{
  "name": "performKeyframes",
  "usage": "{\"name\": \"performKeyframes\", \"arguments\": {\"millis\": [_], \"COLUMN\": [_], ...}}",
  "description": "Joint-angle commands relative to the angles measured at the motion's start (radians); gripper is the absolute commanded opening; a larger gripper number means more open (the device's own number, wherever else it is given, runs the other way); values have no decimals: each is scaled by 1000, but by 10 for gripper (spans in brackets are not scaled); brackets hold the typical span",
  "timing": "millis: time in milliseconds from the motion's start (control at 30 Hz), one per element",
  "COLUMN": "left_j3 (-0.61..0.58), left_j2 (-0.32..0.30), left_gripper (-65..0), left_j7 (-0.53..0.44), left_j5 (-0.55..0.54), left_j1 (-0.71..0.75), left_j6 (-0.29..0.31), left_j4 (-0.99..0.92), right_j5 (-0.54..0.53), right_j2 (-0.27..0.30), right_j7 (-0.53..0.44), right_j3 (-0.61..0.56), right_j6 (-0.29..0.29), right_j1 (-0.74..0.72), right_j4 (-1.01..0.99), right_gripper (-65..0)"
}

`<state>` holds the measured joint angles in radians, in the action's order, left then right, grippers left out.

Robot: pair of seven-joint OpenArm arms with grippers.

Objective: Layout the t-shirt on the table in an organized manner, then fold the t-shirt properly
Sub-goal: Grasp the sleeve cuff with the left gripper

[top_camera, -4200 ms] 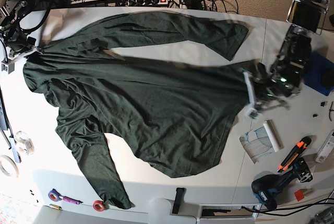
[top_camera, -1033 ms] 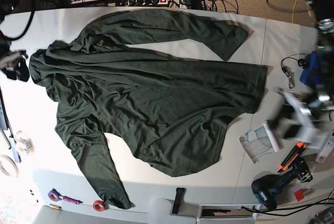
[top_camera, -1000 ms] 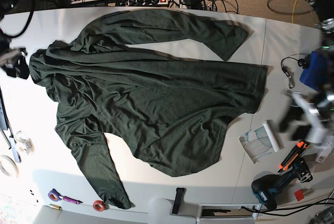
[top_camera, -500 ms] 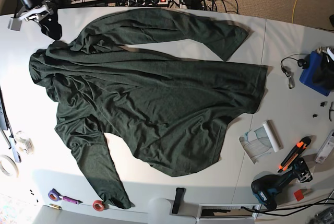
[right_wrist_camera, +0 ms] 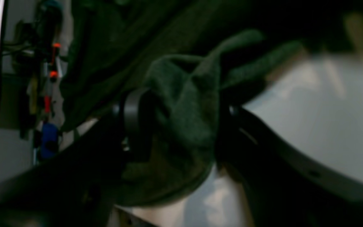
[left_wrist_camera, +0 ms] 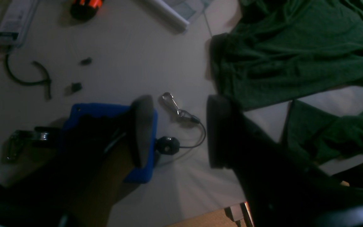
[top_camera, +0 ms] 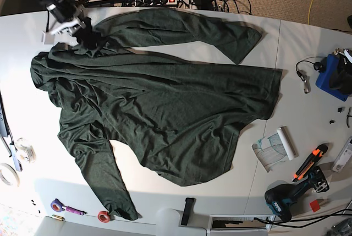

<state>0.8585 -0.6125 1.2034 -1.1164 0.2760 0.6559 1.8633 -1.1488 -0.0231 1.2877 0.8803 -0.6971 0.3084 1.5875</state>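
Dark green cloth of the t-shirt [top_camera: 165, 104] lies spread but wrinkled on the white counter [top_camera: 297, 43], with its hem turned toward the blue box [top_camera: 329, 82]. The right fingers [right_wrist_camera: 134, 123] are closing around a bunch of the cloth at the shoulder end, the end farthest from the blue box. The left fingers [left_wrist_camera: 140, 126] stand apart and empty over the edge of the blue box, off the cloth. To flatten it well, I think the right arm should pull gently and low, away from the blue box, while the left fingers take the hem for tension.
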Motion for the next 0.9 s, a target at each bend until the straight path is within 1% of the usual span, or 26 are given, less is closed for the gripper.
{"name": "performKeyframes", "arguments": {"millis": [0,67,100,133,167,300,367,433,500,600,667,700,800,867], "left_j3": [9,9,9,9,9,9,9,8,8,1,-11,-18,-43,-68], "left_j2": [-25,-25,-25,-25,-25,-24,-24,-18,-8,18,50,67,101,112], "left_gripper": [-361,-361,-361,-361,-361,-362,-362,-361,-361,-360,-359,-352,-276,-259], "left_j7": [-25,-24,-24,-24,-25,-21,-5,28,58,68,68,68,69,68], "left_j5": [-22,-21,-18,-12,-8,-7,-7,-11,-44,-77,-86,-93,-113,-119], "left_j1": [-5,-5,-5,-5,-5,-5,-4,-1,25,98,148,169,208,217], "left_j6": [0,0,0,0,0,-8,-19,-31,-31,-34,-45,-46,-45,-49], "left_j4": [13,13,13,13,13,13,13,13,13,13,13,13,13,13], "right_j5": [-17,-48,-68,-88,-109,-196,-217,-224,-223,-224,-224,-224,-224,-224], "right_j2": [12,25,30,34,35,35,35,35,34,34,34,34,34,34], "right_j7": [11,62,98,109,109,109,109,109,109,109,109,109,109,109], "right_j3": [6,26,46,72,103,211,243,256,256,253,251,251,251,251], "right_j6": [-1,-1,-1,-1,-1,-1,-1,-1,-1,-1,-1,-1,-1,-1], "right_j1": [5,5,5,5,8,47,72,93,97,93,92,93,93,92], "right_j4": [11,20,30,43,58,132,166,192,206,205,205,205,205,205], "right_gripper": [-427,-545,-593,-624,-637,-637,-637,-637,-637,-637,-637,-637,-637,-637]}}
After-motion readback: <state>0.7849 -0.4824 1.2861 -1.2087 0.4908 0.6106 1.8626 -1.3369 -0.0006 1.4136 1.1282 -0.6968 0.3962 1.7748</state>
